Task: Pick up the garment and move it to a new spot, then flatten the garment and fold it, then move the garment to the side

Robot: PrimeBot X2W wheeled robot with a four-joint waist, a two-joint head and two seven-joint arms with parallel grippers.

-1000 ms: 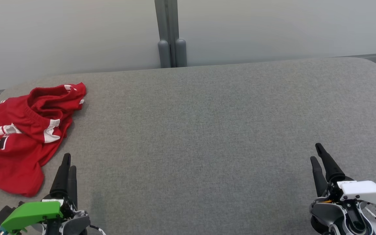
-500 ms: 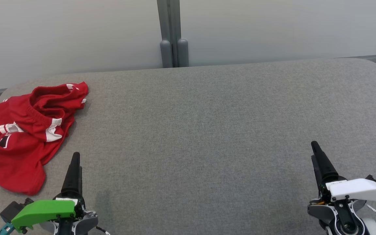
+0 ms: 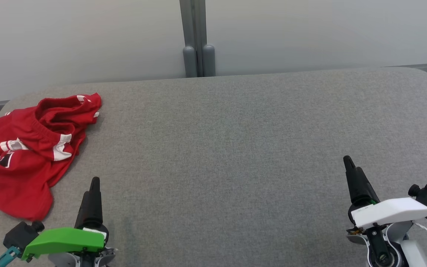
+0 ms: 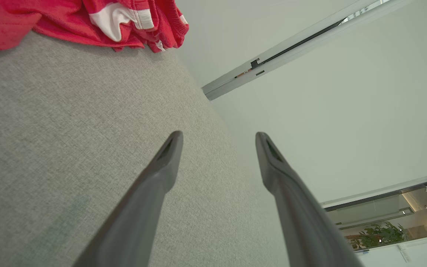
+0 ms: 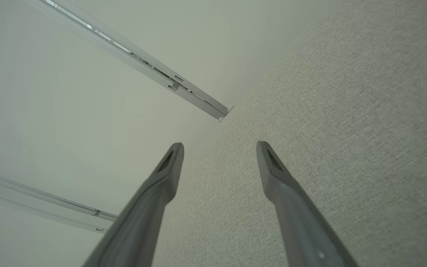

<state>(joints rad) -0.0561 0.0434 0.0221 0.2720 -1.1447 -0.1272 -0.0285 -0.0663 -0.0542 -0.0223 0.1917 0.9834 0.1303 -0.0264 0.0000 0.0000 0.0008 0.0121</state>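
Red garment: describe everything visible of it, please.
The garment is red cloth with white stripes, a dark-and-white emblem and a gathered waistband-like edge. It lies crumpled at the left end of the grey fabric table, cut off by the head view's left edge. Only the table touches it; the open left claw sits apart, near its right side.

- The garment (image 3: pixel 28 148) lies on the table (image 3: pixel 235 141), at ten o'clock from the table's middle, by the far left corner.
- The left gripper (image 3: pixel 94 183) is over the near edge at seven o'clock, near the garment but apart from it.
- The right gripper (image 3: pixel 348 163) is at four o'clock, well apart from the garment.
- A post (image 3: pixel 197 59) stands behind the table at twelve o'clock, against the wall (image 3: pixel 69 44).
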